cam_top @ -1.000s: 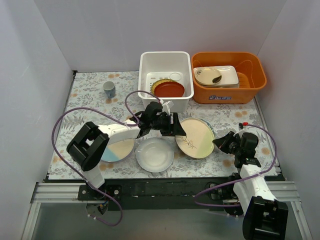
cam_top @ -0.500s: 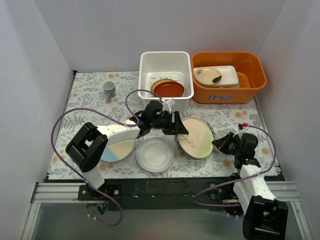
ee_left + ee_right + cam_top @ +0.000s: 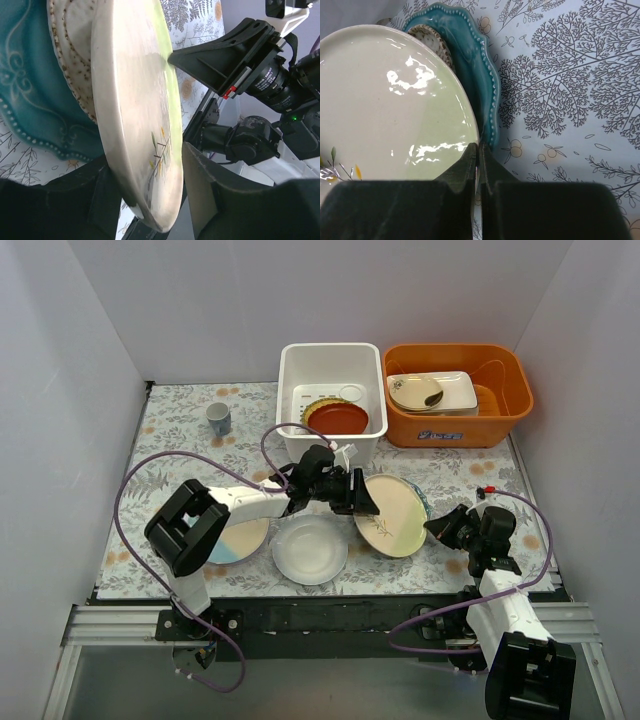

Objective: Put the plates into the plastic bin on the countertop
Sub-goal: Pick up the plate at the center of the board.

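Observation:
A cream plate with a sprig (image 3: pixel 395 510) (image 3: pixel 135 100) (image 3: pixel 385 100) leans tilted on a speckled cream plate (image 3: pixel 70 50) and a teal plate (image 3: pixel 470 55) on the countertop (image 3: pixel 180 440). My left gripper (image 3: pixel 358 498) (image 3: pixel 145 160) straddles its left rim, one finger behind and one in front, still closing on it. At the opposite rim sits my right gripper (image 3: pixel 437 525) (image 3: pixel 478 146), shut, tips at the plate's edge. A white plate (image 3: pixel 310 550) and a cream-and-light-blue plate (image 3: pixel 240 537) lie flat nearby. The plastic bin (image 3: pixel 300 365) holds a red plate and a yellow-rimmed plate (image 3: pixel 338 418).
An orange tub (image 3: pixel 500 370) with a rectangular white dish and beige bowl stands right of the bin. A small mug (image 3: pixel 218 418) stands at the back left. Purple cables loop over the left side. White walls enclose the countertop.
My left gripper has slid a little to the right onto the sprig plate's rim and its jaws have narrowed. The right arm has hardly moved.

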You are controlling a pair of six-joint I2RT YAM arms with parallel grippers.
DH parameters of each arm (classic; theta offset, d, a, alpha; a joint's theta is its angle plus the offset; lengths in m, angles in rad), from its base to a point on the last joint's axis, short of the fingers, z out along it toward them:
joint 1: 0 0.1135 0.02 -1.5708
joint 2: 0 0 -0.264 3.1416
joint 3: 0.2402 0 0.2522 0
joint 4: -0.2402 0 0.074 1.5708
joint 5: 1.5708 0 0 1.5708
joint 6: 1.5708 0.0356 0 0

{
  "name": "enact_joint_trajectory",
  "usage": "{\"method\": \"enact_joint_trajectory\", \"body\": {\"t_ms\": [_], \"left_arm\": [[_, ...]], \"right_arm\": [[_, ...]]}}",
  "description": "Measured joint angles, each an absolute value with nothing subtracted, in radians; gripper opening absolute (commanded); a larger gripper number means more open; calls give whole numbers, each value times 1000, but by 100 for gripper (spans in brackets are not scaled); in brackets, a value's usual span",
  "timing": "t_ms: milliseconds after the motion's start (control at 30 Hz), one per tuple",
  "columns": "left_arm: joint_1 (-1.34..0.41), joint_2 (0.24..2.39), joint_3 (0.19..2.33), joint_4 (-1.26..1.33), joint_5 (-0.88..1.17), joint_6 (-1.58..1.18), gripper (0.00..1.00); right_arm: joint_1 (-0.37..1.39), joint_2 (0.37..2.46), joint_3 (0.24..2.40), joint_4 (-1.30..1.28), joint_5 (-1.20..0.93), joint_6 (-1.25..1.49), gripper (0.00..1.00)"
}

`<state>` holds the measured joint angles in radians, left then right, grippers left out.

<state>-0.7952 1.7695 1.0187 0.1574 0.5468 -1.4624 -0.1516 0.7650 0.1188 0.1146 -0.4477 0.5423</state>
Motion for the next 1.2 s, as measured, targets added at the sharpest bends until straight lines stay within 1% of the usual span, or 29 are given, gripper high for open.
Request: {"method": "enact_joint_trajectory", "body": {"t_ms": [33, 133, 233, 267, 367, 833, 867, 900, 933, 1000, 1033, 1100, 1133, 1200], "left_arm": [[-798, 1778, 1026, 157, 546, -1463, 39], [-807, 1803, 1039, 156, 542, -1463, 34], [-813, 1814, 1044, 146, 538, -1462, 22], [-814, 1816, 1045, 141, 539, -1463, 13], [-813, 1816, 1058, 149, 554, -1486, 0], [-817, 1816, 1070, 143, 550, -1474, 0], [-817, 1816, 1071, 142, 550, -1474, 0], [-817, 1816, 1071, 142, 550, -1473, 0], [-817, 1816, 1072, 141, 550, -1473, 0], [-817, 1816, 1075, 138, 550, -1473, 0], [-818, 1816, 1076, 137, 550, -1471, 0], [-821, 1816, 1078, 134, 548, -1468, 0], [-822, 1816, 1079, 133, 546, -1467, 0], [-824, 1816, 1082, 130, 546, -1465, 0]], "right_arm": [[-152, 765, 119, 115, -448, 542, 1], [-152, 765, 119, 115, -448, 542, 1], [-154, 765, 119, 115, -451, 541, 1], [-154, 765, 119, 115, -452, 540, 1], [-159, 763, 119, 129, -461, 539, 1], [-162, 760, 119, 137, -459, 522, 2], [-162, 760, 119, 137, -459, 522, 7], [-162, 760, 119, 137, -460, 520, 9], [-162, 760, 119, 137, -461, 520, 16], [-163, 758, 119, 135, -461, 521, 22], [-163, 756, 119, 134, -465, 520, 28], [-163, 747, 119, 130, -475, 520, 34], [-163, 744, 119, 130, -480, 520, 39], [-163, 739, 119, 131, -491, 521, 43]]}}
